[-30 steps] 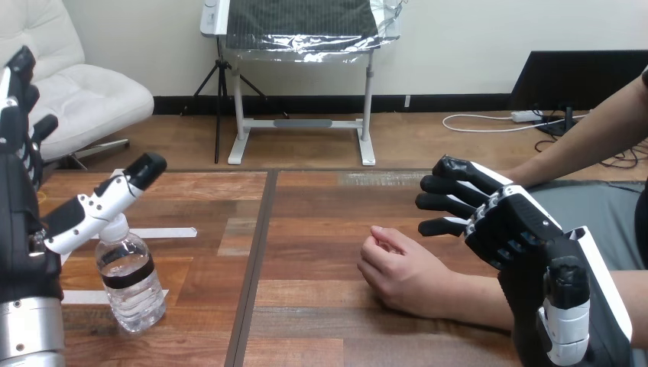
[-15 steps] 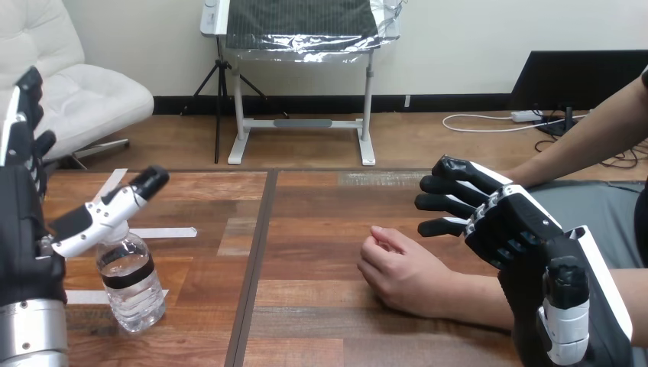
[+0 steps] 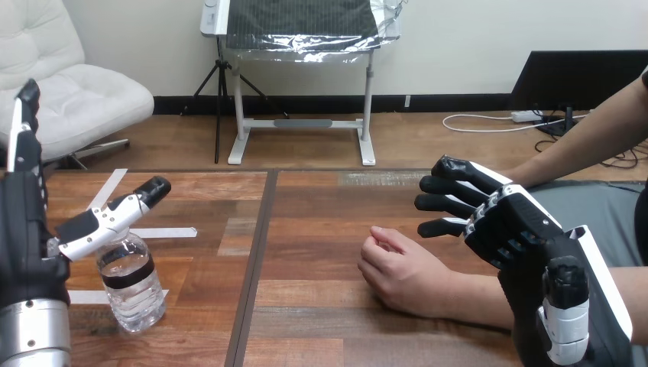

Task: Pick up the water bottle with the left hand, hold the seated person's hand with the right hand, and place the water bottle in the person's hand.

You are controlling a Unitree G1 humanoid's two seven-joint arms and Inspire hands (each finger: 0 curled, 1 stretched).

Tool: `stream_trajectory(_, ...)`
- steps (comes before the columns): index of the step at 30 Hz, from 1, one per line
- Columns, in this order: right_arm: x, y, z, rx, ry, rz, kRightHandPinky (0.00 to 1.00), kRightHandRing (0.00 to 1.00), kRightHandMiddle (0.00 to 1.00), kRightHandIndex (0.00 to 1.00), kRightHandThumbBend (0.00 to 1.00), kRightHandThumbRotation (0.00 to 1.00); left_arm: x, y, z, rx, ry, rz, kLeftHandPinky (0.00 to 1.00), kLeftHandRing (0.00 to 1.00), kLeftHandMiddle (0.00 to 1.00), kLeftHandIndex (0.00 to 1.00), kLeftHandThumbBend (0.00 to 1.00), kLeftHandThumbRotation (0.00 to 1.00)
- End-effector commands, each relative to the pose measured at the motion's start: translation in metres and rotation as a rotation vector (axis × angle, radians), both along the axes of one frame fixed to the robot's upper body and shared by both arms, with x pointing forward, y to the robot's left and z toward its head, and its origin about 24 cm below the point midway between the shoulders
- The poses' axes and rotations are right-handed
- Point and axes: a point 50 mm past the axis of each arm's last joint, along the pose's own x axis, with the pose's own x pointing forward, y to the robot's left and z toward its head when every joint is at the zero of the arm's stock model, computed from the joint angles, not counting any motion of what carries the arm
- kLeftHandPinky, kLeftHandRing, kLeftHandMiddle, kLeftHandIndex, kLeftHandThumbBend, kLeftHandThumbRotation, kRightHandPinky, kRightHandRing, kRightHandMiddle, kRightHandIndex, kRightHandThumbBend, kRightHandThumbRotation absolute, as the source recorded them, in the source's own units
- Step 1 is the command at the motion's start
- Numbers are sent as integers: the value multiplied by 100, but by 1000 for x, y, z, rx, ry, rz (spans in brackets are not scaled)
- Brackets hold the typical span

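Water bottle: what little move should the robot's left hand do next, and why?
Probably lower and close the left hand round the water bottle: it stands upright on the table, ungripped, the open hand's thumb over its top.

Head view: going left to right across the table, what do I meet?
left hand → water bottle → person's hand → right hand
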Motion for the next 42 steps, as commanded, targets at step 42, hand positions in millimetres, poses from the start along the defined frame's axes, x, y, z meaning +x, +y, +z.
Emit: stream_trajectory(42,5,0,16,9,-89,12,66,75,77,78,90,96,22,20,-41,39,196,47,100,100,100,100,97,18)
